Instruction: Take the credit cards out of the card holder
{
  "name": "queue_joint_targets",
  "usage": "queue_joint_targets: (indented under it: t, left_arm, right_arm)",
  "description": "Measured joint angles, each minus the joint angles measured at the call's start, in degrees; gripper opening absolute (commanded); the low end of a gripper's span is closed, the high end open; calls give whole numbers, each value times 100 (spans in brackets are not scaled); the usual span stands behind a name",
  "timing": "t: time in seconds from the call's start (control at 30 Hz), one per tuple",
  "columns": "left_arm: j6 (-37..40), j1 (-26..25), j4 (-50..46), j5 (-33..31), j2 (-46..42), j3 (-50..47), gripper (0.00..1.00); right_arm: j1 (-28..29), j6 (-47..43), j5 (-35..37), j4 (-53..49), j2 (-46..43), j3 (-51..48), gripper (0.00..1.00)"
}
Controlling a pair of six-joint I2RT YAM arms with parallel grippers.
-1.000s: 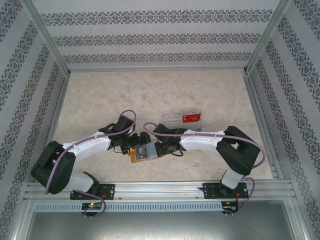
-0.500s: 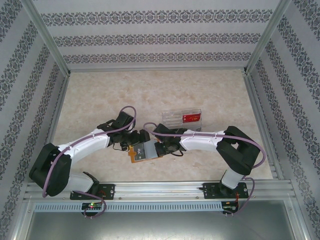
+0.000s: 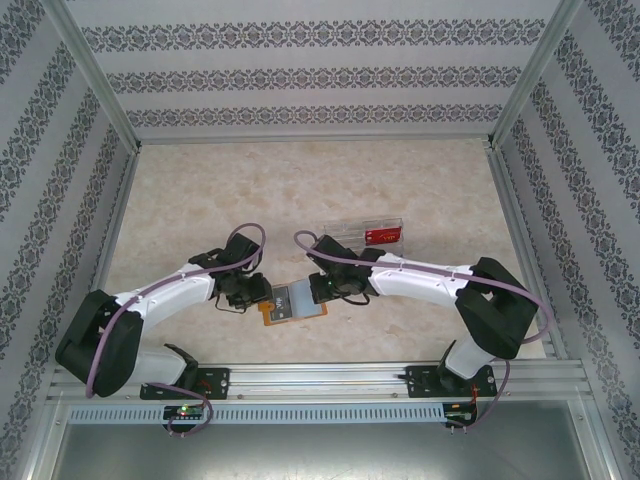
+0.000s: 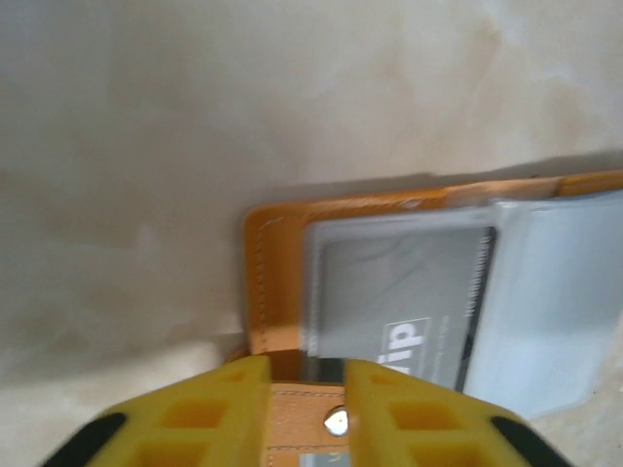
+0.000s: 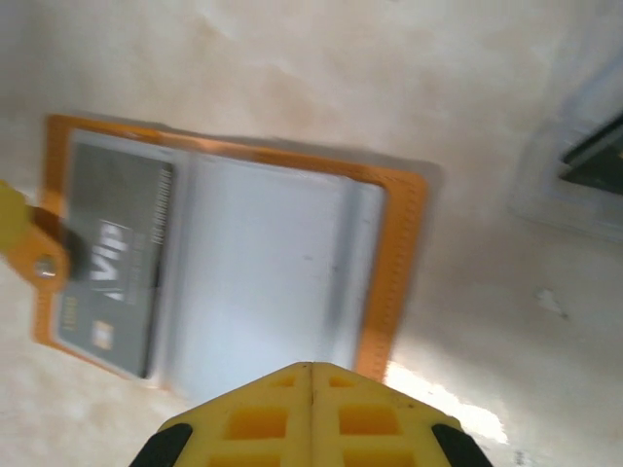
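– Card holder (image 3: 295,303) open and flat on the table (image 3: 200,200), between the two arms and near their bases. Where do the grippers stand?

– Left gripper (image 4: 309,379) is at the holder's left end, jaws narrow, one either side of the snap tab (image 4: 304,416). Whether they pinch the tab, the card or nothing, I cannot tell. Right gripper (image 5: 311,375) has its fingers together and empty, tips at the holder's opposite border. I cannot tell if it presses down.

– And the card?

– One grey card (image 5: 107,268), lettered VIP, sits in the pocket nearest the left gripper. The pale sleeve (image 5: 263,272) beside it looks empty. A clear tray (image 3: 362,236) waits further back, just beyond the right arm.

– So what is the step?

– By my reading, holding the holder by its tab end with the left gripper while the right goes for the card. To do it well, the left jaws should hold the tab end steady and the right jaws take the card's edge alone, clear of the pocket film. The pull should run flat along the pocket, outward and slow. The right gripper should first open and move over to the card, while the left holds on so the holder does not slide with the card.

– The risk?

– Most likely the whole holder drags along, or the film gets pinched with the card.
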Motion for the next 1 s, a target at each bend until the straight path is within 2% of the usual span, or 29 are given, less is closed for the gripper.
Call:
queue_joint_targets:
  t: [0.4, 1.0]
  left_arm:
    - [2, 0, 426, 151, 168, -199, 13]
    - [-4, 0, 660, 275, 184, -291, 12]
  right_arm:
    - [39, 428, -1040, 448, 767, 332, 9]
    - [-9, 730, -1764, 780, 1338, 472, 15]
